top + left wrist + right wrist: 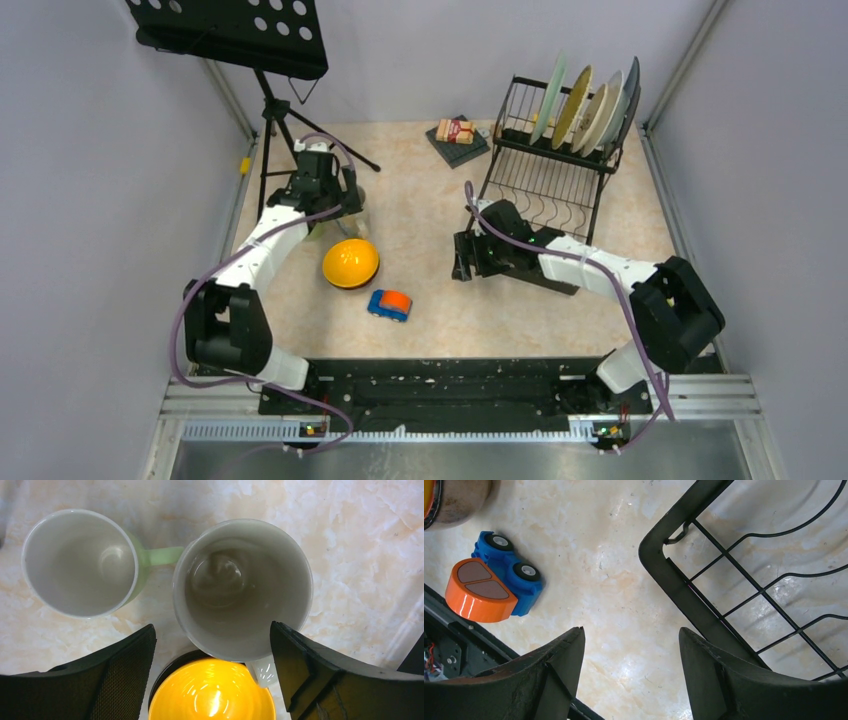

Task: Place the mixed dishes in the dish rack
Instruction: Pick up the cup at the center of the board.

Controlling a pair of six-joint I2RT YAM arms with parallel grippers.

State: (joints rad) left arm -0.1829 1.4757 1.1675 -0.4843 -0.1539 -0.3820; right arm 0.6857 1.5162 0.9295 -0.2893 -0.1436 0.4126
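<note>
In the left wrist view a pale green mug [80,562] and a beige mug [242,587] stand upright side by side on the table. My left gripper [212,630] is open just above the beige mug's near rim, with one finger on each side, and holds nothing. The orange-yellow bowl [350,263] stands upright; it also shows in the left wrist view [212,690], next to the beige mug. The dish rack [545,185] holds several plates [585,105] upright in its upper tier. My right gripper [632,630] is open and empty over bare table beside the rack's front corner [674,575].
A blue-and-orange toy car [389,304] sits in front of the bowl, and also shows in the right wrist view [494,582]. A packet on a dark mat [457,133] lies at the back. A music stand [230,35] on a tripod stands behind my left arm.
</note>
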